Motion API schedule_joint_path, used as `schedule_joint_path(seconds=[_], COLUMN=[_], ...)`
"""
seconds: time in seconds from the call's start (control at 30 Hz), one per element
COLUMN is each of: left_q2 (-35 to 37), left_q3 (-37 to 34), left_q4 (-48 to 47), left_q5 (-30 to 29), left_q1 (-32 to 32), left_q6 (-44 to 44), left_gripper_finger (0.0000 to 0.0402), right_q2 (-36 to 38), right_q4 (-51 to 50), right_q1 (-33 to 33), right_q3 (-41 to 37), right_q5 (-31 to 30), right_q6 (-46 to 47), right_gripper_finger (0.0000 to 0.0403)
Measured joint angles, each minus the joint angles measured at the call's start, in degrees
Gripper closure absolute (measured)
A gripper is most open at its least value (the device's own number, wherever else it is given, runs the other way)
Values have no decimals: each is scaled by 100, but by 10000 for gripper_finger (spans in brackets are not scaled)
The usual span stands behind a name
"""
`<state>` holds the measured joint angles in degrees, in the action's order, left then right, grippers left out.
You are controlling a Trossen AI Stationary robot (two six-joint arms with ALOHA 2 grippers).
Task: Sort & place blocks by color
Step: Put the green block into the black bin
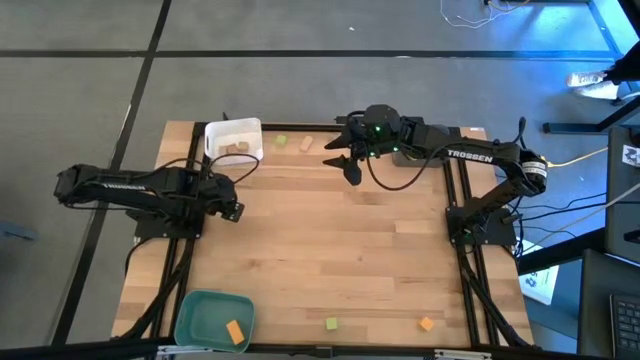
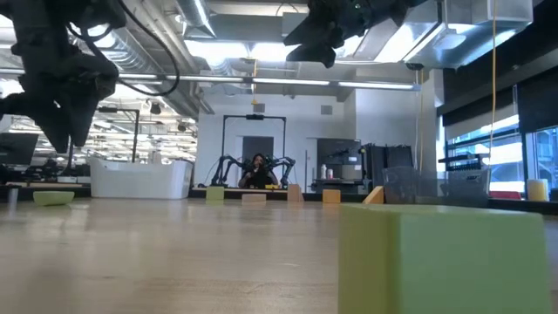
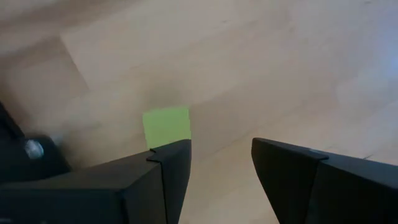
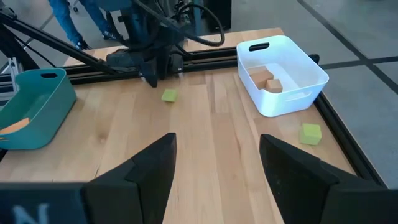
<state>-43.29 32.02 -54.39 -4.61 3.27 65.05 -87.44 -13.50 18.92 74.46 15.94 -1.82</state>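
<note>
The left gripper [image 1: 234,211] hovered at the table's left side with its fingers apart and nothing between them, right over a green block [image 3: 166,126] that lay on the wood just beyond its fingertips, probably lined up for a pick. The right gripper [image 1: 343,157] hung above the far middle of the table, its fingers spread wide and empty, apparently waiting. The white tray [image 1: 221,132] at the far left already held tan blocks [image 4: 266,79], so that was likely the tan bin. The teal tray [image 1: 196,306] at the near left held one orange block [image 1: 235,333]. Other blocks were scattered: a green one [image 1: 281,142] and a tan one [image 1: 306,144] just right of the white tray, a green one [image 1: 331,323] and an orange one [image 1: 427,323] at the near edge.
</note>
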Motion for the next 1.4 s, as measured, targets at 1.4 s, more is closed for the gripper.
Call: schedule_joint_path(seconds=[1.4], left_q2=[-2714], left_q3=[-4], left_q4=[283], left_q5=[-84], left_q1=[-44], left_q6=[-4266], left_gripper_finger=[237], right_q2=[0], right_q4=[-13], right_q1=[-59], right_q3=[7], right_q5=[15], right_q6=[-315], right_gripper_finger=[171])
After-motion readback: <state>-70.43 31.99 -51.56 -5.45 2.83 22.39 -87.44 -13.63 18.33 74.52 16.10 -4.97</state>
